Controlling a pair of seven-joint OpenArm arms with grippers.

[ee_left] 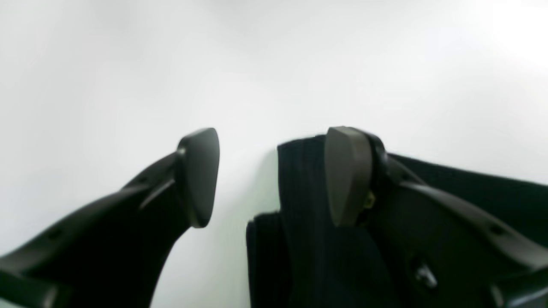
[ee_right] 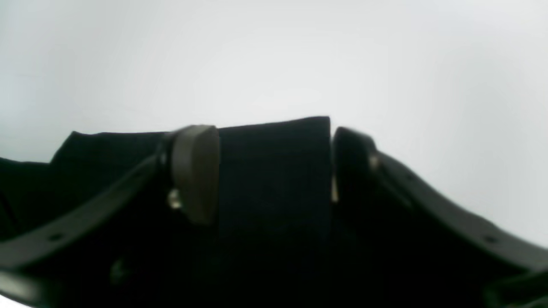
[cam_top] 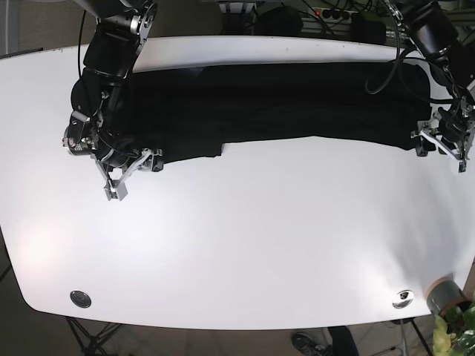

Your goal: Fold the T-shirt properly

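A black T-shirt (cam_top: 282,104) lies spread in a long band across the far part of the white table (cam_top: 245,237). My left gripper (cam_top: 444,152) is at the shirt's right end in the base view. It is open (ee_left: 274,177), and a corner of the black cloth (ee_left: 299,192) lies between the jaws, against the right finger (ee_left: 349,175). My right gripper (cam_top: 133,174) is at the shirt's left front corner. It is open (ee_right: 274,167) and straddles the cloth's edge (ee_right: 274,145), with black fabric filling the gap between the fingers.
Two round silver discs (cam_top: 80,299) (cam_top: 403,298) sit near the table's front edge. A cup and a plant (cam_top: 445,300) stand off the front right corner. Cables and dark gear (cam_top: 326,18) lie behind the table's far edge.
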